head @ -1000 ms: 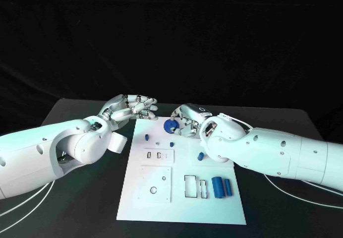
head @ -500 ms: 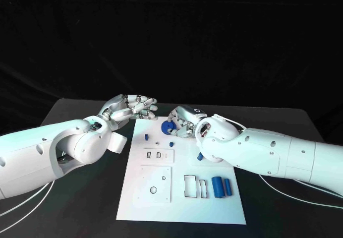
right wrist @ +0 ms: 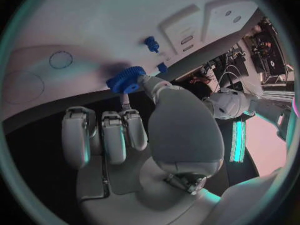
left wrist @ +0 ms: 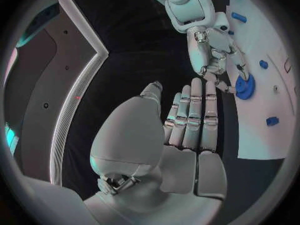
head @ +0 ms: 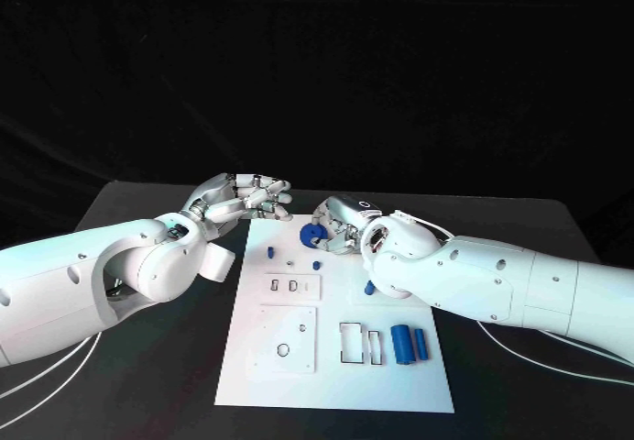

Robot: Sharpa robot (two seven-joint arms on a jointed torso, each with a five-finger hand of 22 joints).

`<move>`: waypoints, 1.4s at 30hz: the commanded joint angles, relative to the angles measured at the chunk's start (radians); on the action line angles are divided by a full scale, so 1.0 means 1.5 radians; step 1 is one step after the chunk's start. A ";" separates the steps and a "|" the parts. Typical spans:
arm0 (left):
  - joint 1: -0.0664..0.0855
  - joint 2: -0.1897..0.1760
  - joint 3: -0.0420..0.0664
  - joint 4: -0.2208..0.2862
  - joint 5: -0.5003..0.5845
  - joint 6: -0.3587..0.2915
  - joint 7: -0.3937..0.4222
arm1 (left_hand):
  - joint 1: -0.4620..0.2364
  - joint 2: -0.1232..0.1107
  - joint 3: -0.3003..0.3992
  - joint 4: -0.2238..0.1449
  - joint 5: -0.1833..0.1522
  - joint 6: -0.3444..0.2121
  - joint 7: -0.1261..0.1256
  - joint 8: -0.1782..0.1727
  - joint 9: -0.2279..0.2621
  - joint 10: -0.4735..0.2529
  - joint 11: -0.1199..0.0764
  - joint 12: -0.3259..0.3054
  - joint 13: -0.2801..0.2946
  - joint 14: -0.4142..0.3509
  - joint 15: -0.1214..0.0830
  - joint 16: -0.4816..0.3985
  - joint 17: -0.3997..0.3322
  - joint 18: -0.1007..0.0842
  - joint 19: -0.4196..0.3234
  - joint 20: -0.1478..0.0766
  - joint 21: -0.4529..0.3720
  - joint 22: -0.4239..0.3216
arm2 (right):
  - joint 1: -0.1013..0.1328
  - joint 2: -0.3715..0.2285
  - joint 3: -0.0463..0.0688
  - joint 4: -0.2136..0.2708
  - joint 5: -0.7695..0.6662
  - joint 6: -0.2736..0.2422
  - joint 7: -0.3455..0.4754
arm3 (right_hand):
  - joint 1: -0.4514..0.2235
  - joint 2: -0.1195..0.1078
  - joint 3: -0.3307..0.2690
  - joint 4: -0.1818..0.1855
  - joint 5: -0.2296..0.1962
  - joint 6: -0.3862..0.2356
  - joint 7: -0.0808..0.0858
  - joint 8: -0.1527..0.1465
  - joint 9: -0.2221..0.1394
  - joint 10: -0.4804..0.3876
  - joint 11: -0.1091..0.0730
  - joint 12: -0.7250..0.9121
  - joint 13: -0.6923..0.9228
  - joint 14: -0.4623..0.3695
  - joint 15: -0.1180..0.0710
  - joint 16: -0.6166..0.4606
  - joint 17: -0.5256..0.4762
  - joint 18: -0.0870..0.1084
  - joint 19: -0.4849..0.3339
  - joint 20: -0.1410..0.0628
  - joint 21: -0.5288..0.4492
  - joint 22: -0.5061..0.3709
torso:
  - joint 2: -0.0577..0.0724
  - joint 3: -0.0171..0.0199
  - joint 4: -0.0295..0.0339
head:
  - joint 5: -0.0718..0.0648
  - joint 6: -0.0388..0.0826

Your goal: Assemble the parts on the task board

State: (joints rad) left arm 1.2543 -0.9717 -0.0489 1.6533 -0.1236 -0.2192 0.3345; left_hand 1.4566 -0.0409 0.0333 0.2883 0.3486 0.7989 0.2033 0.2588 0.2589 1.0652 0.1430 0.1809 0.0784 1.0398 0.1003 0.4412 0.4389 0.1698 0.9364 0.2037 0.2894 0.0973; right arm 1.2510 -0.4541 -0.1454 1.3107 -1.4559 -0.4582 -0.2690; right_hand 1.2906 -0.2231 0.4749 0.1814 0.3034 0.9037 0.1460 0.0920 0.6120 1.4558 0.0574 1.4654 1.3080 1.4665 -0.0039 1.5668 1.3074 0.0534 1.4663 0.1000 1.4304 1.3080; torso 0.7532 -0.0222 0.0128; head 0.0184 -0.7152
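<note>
The white task board point(head: 337, 367) lies in the middle of the black table. At its far end my right hand point(head: 340, 223) pinches a blue gear point(head: 313, 236) between thumb and fingers, right over the board point(right wrist: 94, 25). The right wrist view shows the gear point(right wrist: 125, 79) at the tips of that hand point(right wrist: 134, 130). My left hand point(head: 248, 198) hovers just off the board's far left corner with nothing in it. In the left wrist view its fingers point(left wrist: 195, 115) lie side by side, and the gear point(left wrist: 244, 87) sits beyond them under the right hand point(left wrist: 212, 55).
Small blue pegs point(head: 269, 252) point(head: 317, 266) stand near the gear, and a blue piece point(head: 371, 289) lies beside my right forearm. Two blue cylinders point(head: 411, 346) lie by rectangular slots point(head: 356, 344). Grey inset plates point(head: 293, 287) point(head: 289, 339) sit on the board's left half.
My right forearm has shifted slightly to the left and the gear has dropped a touch toward the board. The left hand has stayed where it was.
</note>
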 commanded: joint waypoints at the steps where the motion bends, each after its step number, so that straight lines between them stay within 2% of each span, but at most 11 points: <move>1: 0.001 0.002 0.000 0.001 -0.002 0.019 -0.001 | -0.001 0.004 0.001 -0.001 -0.003 -0.005 0.002 -0.004 0.001 0.000 0.005 -0.003 0.001 -0.004 -0.001 -0.001 0.001 0.007 -0.003 0.004 -0.004 -0.001 | -0.001 0.003 0.000 -0.001 -0.009 0.011 0.002 | -0.002 -0.007 0.005 -0.001 -0.005 -0.011 0.002 -0.008 -0.007 -0.003 0.006 -0.005 0.078 0.070 0.000 0.003 0.176 -0.006 0.006 0.000 -0.004 0.084 | 0.000 -0.0002 0.0007 | -0.001 0.000; 5: 0.001 0.003 0.000 0.001 -0.002 0.023 -0.003 | -0.002 0.004 0.001 -0.001 -0.003 -0.005 0.002 -0.005 0.001 -0.001 0.005 -0.004 0.001 -0.006 0.000 -0.002 0.002 0.007 -0.003 0.005 -0.004 -0.001 | -0.001 0.005 0.000 -0.002 -0.006 0.017 0.007 | -0.005 -0.011 0.006 -0.004 -0.010 -0.022 0.005 -0.014 -0.014 -0.004 0.009 -0.006 0.077 0.070 0.003 0.003 0.176 -0.006 0.005 0.002 -0.005 0.084 | 0.000 -0.0001 0.0003 | 0.000 -0.002; 15: 0.001 0.003 0.000 0.002 -0.007 0.032 -0.005 | -0.003 0.005 0.001 -0.001 -0.004 -0.006 0.002 -0.005 0.001 -0.002 0.005 -0.004 0.001 -0.007 0.000 -0.002 0.002 0.007 -0.004 0.005 -0.005 -0.002 | -0.003 0.008 0.000 -0.005 -0.005 0.025 0.006 | -0.007 -0.014 0.005 -0.006 -0.013 -0.025 0.006 -0.015 -0.016 -0.006 0.010 -0.007 0.076 0.070 0.004 0.003 0.176 -0.006 0.005 0.003 -0.006 0.084 | 0.000 -0.0006 0.0004 | -0.001 -0.005; 26: 0.001 0.002 0.000 0.002 -0.010 0.036 -0.007 | -0.003 0.005 0.001 -0.001 -0.004 -0.006 0.003 -0.005 0.001 -0.002 0.005 -0.005 0.001 -0.008 0.000 -0.002 0.002 0.007 -0.005 0.005 -0.005 -0.002 | -0.004 0.010 -0.001 -0.006 -0.005 0.024 0.002 | -0.008 -0.015 0.005 -0.006 -0.015 -0.026 0.007 -0.016 -0.017 -0.006 0.010 -0.007 0.075 0.070 0.004 0.003 0.176 -0.006 0.004 0.004 -0.006 0.083 | 0.000 -0.0002 0.0003 | -0.001 -0.005; 30: 0.001 0.002 0.000 0.002 -0.010 0.036 -0.007 | -0.003 0.005 0.001 -0.001 -0.004 -0.006 0.003 -0.005 0.001 -0.002 0.005 -0.005 0.001 -0.008 0.000 -0.002 0.002 0.007 -0.005 0.005 -0.005 -0.002 | -0.005 0.003 -0.001 0.001 -0.005 0.014 0.004 | -0.009 -0.016 0.004 -0.006 -0.017 -0.028 0.007 -0.016 -0.018 -0.006 0.011 -0.007 0.076 0.070 0.004 0.003 0.176 -0.005 0.004 0.004 -0.007 0.083 | -0.001 -0.0001 0.0003 | -0.001 -0.005; 33: 0.001 0.001 0.000 0.000 -0.012 0.037 -0.006 | -0.002 0.005 0.001 -0.001 -0.004 -0.006 0.003 -0.005 0.001 -0.002 0.006 -0.005 0.001 -0.009 0.001 -0.003 0.002 0.007 -0.005 0.005 -0.006 -0.002 | -0.004 -0.024 0.000 0.028 0.002 -0.005 0.012 | -0.009 -0.016 0.004 -0.006 -0.017 -0.029 0.007 -0.017 -0.019 -0.005 0.011 -0.006 0.076 0.070 0.004 0.003 0.176 -0.005 0.004 0.004 -0.007 0.083 | -0.001 0.0004 0.0007 | -0.002 -0.003; 37: 0.001 -0.001 0.000 -0.001 -0.013 0.036 -0.005 | -0.002 0.005 0.001 -0.001 -0.004 -0.006 0.003 -0.005 0.001 -0.002 0.006 -0.005 0.001 -0.009 0.001 -0.003 0.002 0.007 -0.005 0.005 -0.006 -0.002 | 0.002 -0.076 0.000 0.074 0.047 -0.022 0.045 | -0.009 -0.015 0.004 -0.006 -0.016 -0.029 0.007 -0.017 -0.019 -0.006 0.011 -0.007 0.076 0.070 0.005 0.003 0.176 -0.004 0.002 0.004 -0.010 0.080 | -0.003 -0.0001 -0.0031 | -0.001 -0.002; 39: 0.001 -0.003 0.000 -0.002 -0.014 0.036 -0.005 | -0.002 0.005 0.001 -0.001 -0.004 -0.006 0.003 -0.005 0.001 -0.002 0.006 -0.005 0.001 -0.009 0.001 -0.003 0.002 0.007 -0.005 0.005 -0.006 -0.002 | 0.008 -0.102 0.001 0.092 0.078 -0.020 0.071 | -0.008 -0.015 0.005 -0.008 -0.015 -0.030 0.008 -0.017 -0.020 -0.008 0.011 -0.009 0.073 0.070 0.005 0.003 0.176 -0.003 -0.002 0.005 -0.016 0.074 | -0.003 -0.0002 -0.0045 | -0.001 -0.001; 42: 0.001 -0.005 0.000 -0.002 -0.014 0.035 -0.004 | -0.002 0.005 0.001 -0.001 -0.004 -0.006 0.003 -0.005 0.001 -0.002 0.006 -0.005 0.001 -0.009 0.001 -0.003 0.003 0.007 -0.006 0.005 -0.006 -0.002 | 0.023 -0.150 0.001 0.117 0.143 -0.005 0.126 | -0.003 -0.014 0.008 -0.014 -0.015 -0.033 0.009 -0.016 -0.024 -0.020 0.012 -0.019 0.061 0.070 0.006 0.003 0.176 0.000 -0.009 0.006 -0.027 0.066 | -0.006 0.0003 -0.0092 | 0.000 -0.001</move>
State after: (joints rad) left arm 1.2542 -0.9796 -0.0489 1.6488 -0.1386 -0.1835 0.3210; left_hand 1.4566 -0.0409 0.0333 0.2883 0.3486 0.7989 0.2033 0.2548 0.2593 1.0615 0.1467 0.1771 0.0780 1.0327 0.1002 0.4412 0.4419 0.1698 0.9327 0.2073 0.2855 0.0956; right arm 1.2793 -0.6654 -0.1453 1.4769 -1.3646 -0.4668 -0.1932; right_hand 1.2813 -0.2389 0.4872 0.1652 0.2847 0.8589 0.1591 0.0731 0.5769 1.4314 0.0764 1.4405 1.3076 1.4665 -0.0038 1.5668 1.3073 0.0534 1.4582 0.1081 1.3937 1.3075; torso 0.7480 -0.0218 0.0065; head 0.0169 -0.7175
